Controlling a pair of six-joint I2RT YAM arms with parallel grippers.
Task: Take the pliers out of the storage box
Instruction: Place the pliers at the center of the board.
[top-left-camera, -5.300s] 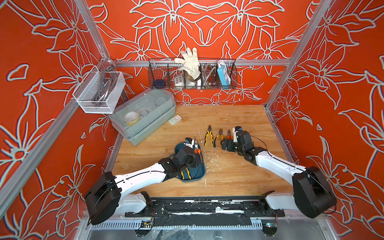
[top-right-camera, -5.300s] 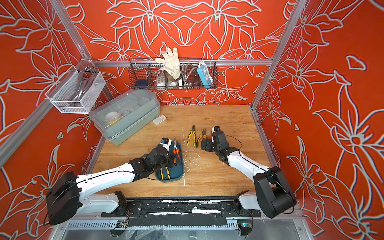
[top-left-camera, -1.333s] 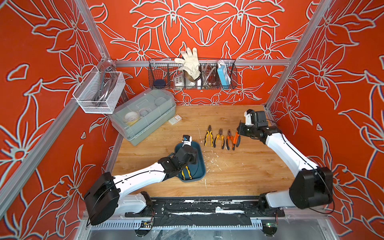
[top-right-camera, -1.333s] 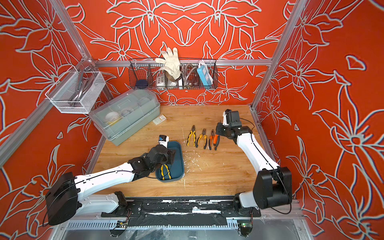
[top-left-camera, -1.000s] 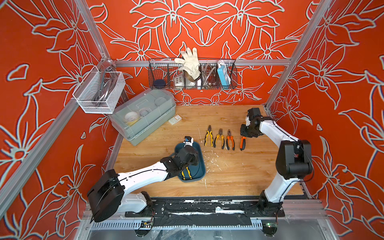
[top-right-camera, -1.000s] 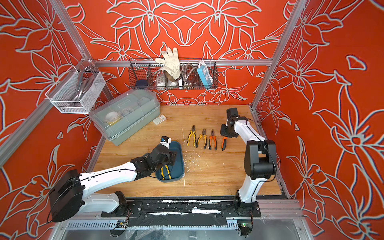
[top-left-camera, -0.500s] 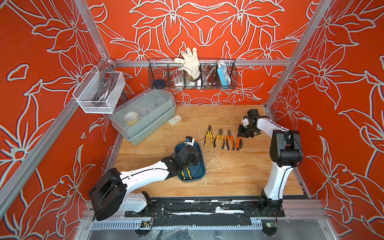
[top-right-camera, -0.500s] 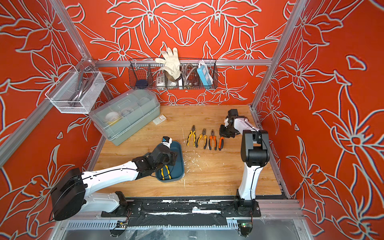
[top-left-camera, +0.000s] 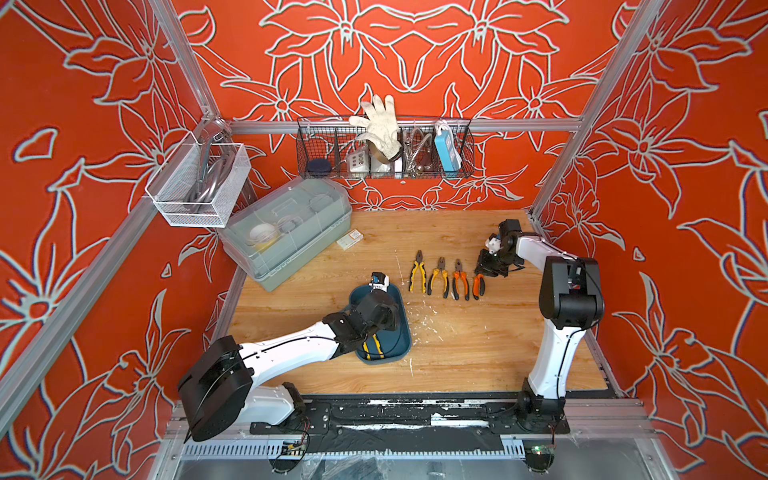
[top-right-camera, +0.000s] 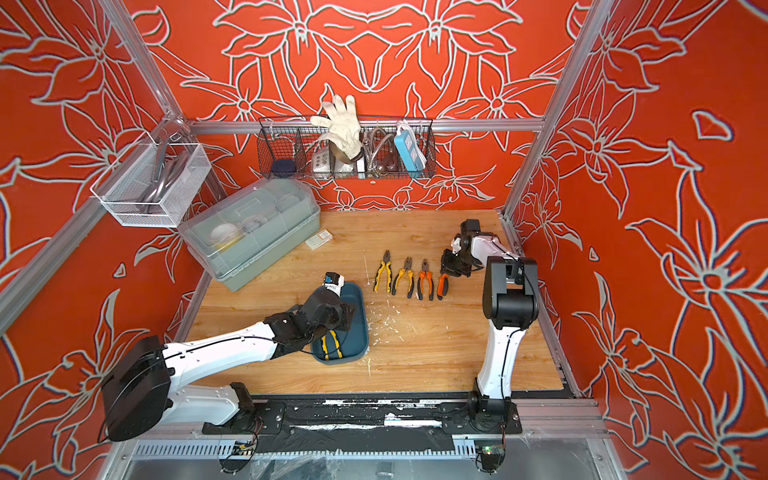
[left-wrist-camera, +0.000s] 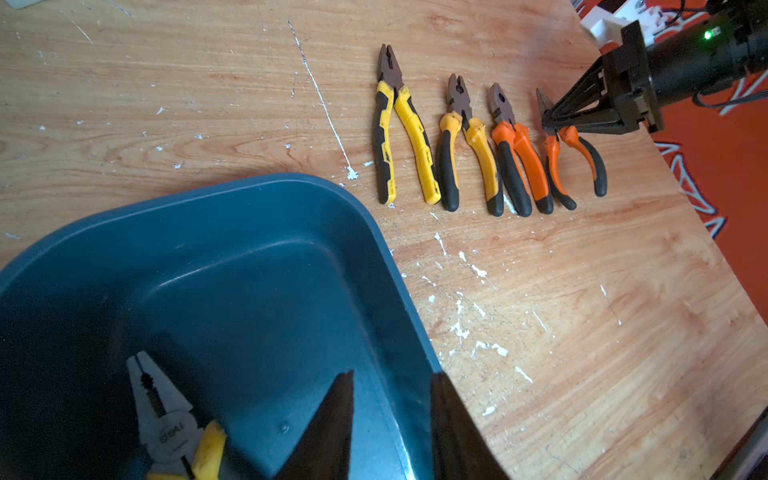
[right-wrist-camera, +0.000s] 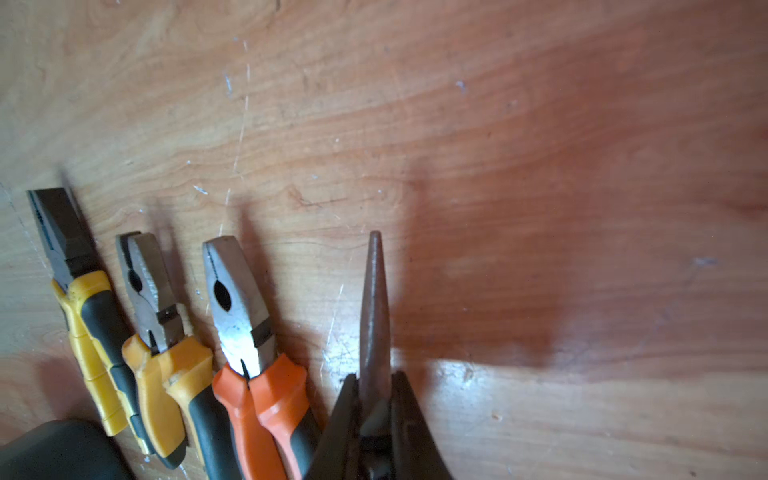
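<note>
Rounded plastic storage box (left-wrist-camera: 257, 216), tapered pliers (right-wrist-camera: 375, 299)

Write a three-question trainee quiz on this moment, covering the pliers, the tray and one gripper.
1. How many pliers lie on the table, outside the storage box?
2. True or false: the storage box is empty.
3. What is the right gripper closed on? A) a yellow handle B) the metal nose of the needle-nose pliers C) nothing at all
Key: 1) four; 2) false, one yellow-handled pair lies inside; 3) B
</note>
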